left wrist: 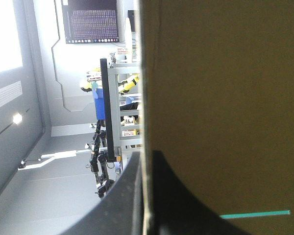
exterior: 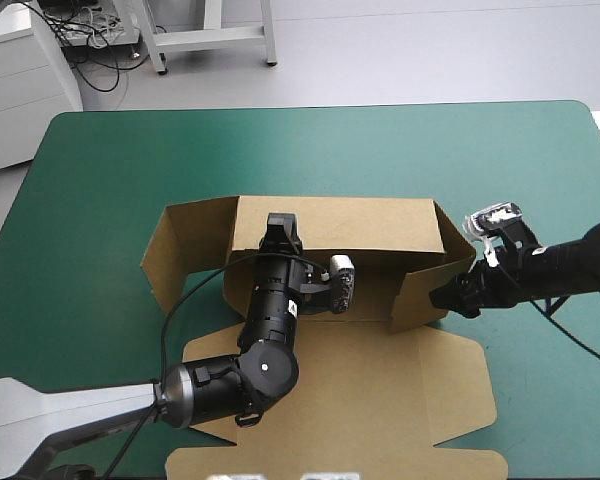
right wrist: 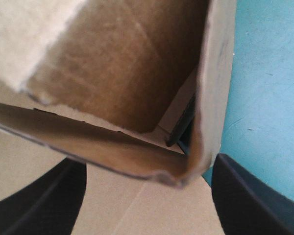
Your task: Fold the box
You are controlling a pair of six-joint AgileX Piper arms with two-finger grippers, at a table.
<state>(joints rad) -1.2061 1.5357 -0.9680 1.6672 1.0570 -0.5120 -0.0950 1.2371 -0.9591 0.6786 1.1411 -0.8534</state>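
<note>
1. The box [exterior: 380,370] is lying mid-table on the teal-green cover [exterior: 100,180], walls raised;
2. The left gripper [exterior: 280,230] is pinching its far wall, fingers nearly closed;
3. The right gripper [exterior: 450,298] is standing spread around its right corner.

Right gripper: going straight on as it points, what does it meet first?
The box: its raised right corner sits just ahead, between the open fingers of the right gripper; depth unclear, but it looks close.

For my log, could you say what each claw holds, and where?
Left claw grips the box by its far wall's upper edge; right claw is open, holding nothing.
</note>
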